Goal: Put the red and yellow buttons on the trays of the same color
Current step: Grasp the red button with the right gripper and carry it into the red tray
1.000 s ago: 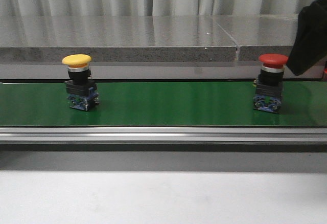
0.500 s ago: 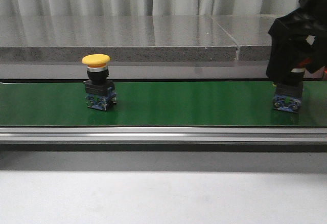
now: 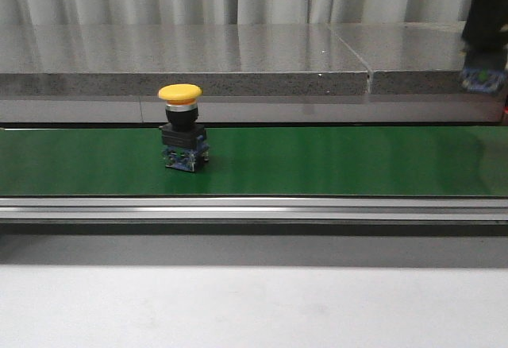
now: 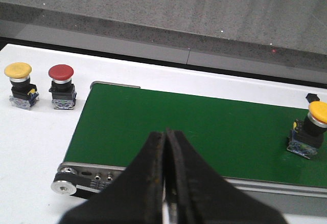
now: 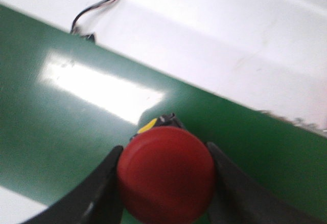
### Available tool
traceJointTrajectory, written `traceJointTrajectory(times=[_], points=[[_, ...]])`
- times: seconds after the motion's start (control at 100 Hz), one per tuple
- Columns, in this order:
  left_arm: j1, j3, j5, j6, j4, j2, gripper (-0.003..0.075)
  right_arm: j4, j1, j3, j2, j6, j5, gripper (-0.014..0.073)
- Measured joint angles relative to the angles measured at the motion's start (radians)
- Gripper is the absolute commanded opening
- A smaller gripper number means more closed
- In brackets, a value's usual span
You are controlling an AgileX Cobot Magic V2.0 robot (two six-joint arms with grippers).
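My right gripper [image 5: 164,152] is shut on the red button [image 5: 166,175], its fingers [image 5: 99,191] pressing both sides of the cap. In the front view the right gripper [image 3: 484,42] holds it lifted at the far right, above the belt, with the button's blue base [image 3: 482,79] showing below. A yellow button [image 3: 181,137] stands upright on the green belt [image 3: 333,161], left of centre. It also shows in the left wrist view [image 4: 310,130]. My left gripper [image 4: 166,134] is shut and empty above the belt's near edge. No trays are in view.
A second yellow button [image 4: 20,78] and a second red button [image 4: 62,79] stand side by side on the white table beyond the belt's end. A grey stone ledge [image 3: 238,62] runs behind the belt. A black cable [image 5: 99,4] lies on the white table.
The belt has carried the yellow button to the right. My right gripper came down over the red button, closed on it and lifted it off the belt.
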Motion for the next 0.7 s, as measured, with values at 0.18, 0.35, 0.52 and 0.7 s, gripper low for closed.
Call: traceJointTrajectory(times=[0.18, 0.35, 0.52, 0.7], points=[[0.000, 0.000, 0.000, 0.000, 0.000, 0.000, -0.0019, -0.002, -0.214, -0.173, 0.015, 0.009, 0.073, 0.0177], [0.000, 0.000, 0.000, 0.000, 0.000, 0.000, -0.0019, -0.002, -0.429, -0.250, 0.078, 0.032, 0.092, 0.0177], [0.000, 0.000, 0.000, 0.000, 0.000, 0.000, -0.0019, 0.016, -0.574, -0.258, 0.169, 0.052, 0.063, 0.0177], [0.000, 0.000, 0.000, 0.000, 0.000, 0.000, -0.0019, 0.068, -0.647, -0.259, 0.271, 0.056, -0.001, 0.0177]])
